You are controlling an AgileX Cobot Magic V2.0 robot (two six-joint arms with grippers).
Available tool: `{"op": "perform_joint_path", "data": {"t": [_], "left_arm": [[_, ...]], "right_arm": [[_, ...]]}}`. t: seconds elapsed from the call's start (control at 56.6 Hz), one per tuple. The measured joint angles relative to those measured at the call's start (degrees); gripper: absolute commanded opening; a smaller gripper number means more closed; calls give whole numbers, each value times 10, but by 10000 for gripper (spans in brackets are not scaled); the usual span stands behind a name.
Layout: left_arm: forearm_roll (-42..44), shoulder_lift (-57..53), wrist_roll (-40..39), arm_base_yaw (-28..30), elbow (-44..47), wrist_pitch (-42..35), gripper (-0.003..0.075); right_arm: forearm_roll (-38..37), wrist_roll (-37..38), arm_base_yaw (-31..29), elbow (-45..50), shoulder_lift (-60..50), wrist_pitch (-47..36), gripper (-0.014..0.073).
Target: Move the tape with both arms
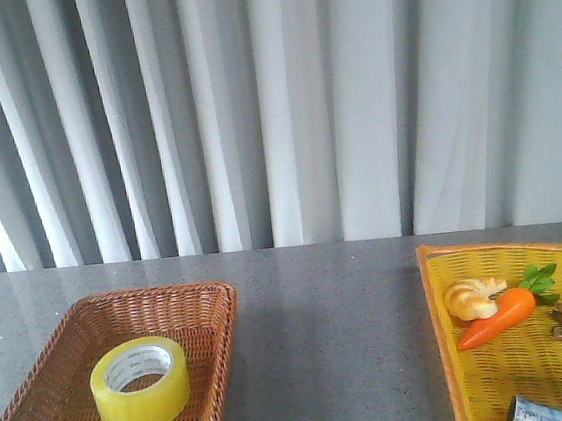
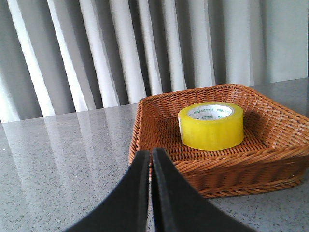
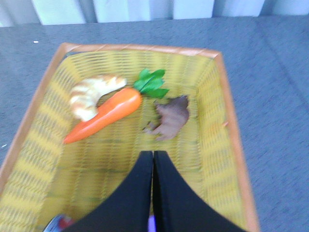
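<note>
Ahead of the left gripper, beyond the near wall of a brown wicker basket, the tape lies flat on the basket floor with its white printed core facing up. This gripper's two black fingers are pressed together with nothing between them, hovering over the grey table just outside the basket. Below the right gripper, whose fingers are likewise closed and empty, sits a yellow basket. Beyond its fingertips lie a toy carrot, a croissant touching the carrot, and a small brown animal figure just beside the carrot's leaves. Neither arm shows in the front view, where the tape rests in the brown basket, well apart from the yellow one.
</note>
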Motion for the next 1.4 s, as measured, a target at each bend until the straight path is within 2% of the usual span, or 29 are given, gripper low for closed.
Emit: {"op": "perform_joint_path", "data": {"t": [0.141, 0.371, 0.548, 0.707, 1.043, 1.396], "left_arm": [[0, 0, 0, 0, 0, 0, -5], [0, 0, 0, 0, 0, 0, -5], [0, 0, 0, 0, 0, 0, -5], [0, 0, 0, 0, 0, 0, -5], [0, 0, 0, 0, 0, 0, -5], [0, 0, 0, 0, 0, 0, -5]], "right_arm": [[58, 2, 0, 141, -100, -62, -7], [68, -5, 0, 381, -275, -208, -7], [70, -5, 0, 524, -417, -253, -7], [71, -5, 0, 612, -518, -272, -7], [52, -3, 0, 632, -625, -275, -7], [1, -4, 0, 632, -672, -275, -7]]}}
